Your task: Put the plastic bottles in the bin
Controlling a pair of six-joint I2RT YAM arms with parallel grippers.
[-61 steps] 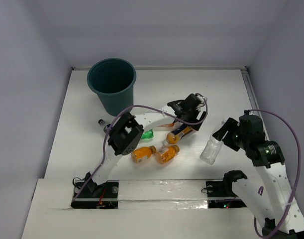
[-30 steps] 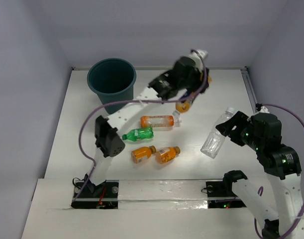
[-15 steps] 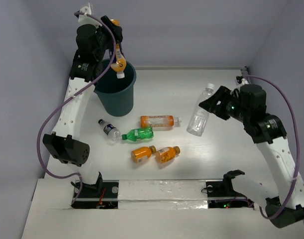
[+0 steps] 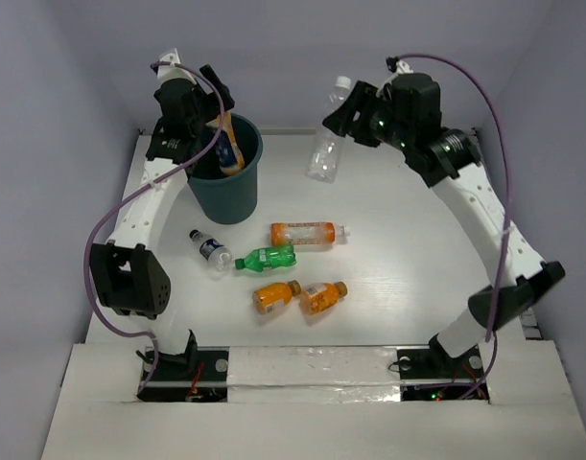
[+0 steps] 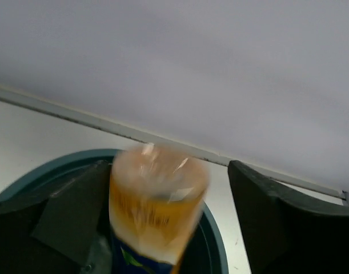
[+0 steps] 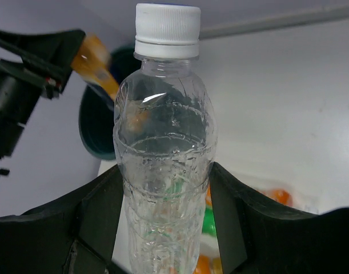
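Observation:
The dark teal bin (image 4: 222,182) stands at the table's far left. My left gripper (image 4: 202,123) is open over its mouth (image 5: 220,251). A blurred orange blue-labelled bottle (image 4: 228,146) sits between the spread jaws (image 5: 157,205), partly inside the bin, with a clear gap to the right finger (image 5: 265,211). My right gripper (image 4: 348,117) is shut on a clear unlabelled bottle (image 4: 325,146), held high to the right of the bin, cap up in the right wrist view (image 6: 165,171). On the table lie an orange bottle (image 4: 307,233), a green bottle (image 4: 267,257), a clear blue-labelled bottle (image 4: 209,248) and two more orange bottles (image 4: 275,296) (image 4: 322,297).
White walls enclose the table on the left, back and right. A raised white ledge (image 4: 302,369) runs along the near edge by the arm bases. The bin also shows in the right wrist view (image 6: 97,128), left of the held bottle.
My left gripper has opened and the orange bottle has sunk into the bin's mouth. My right arm has carried the clear bottle up and left, toward the bin.

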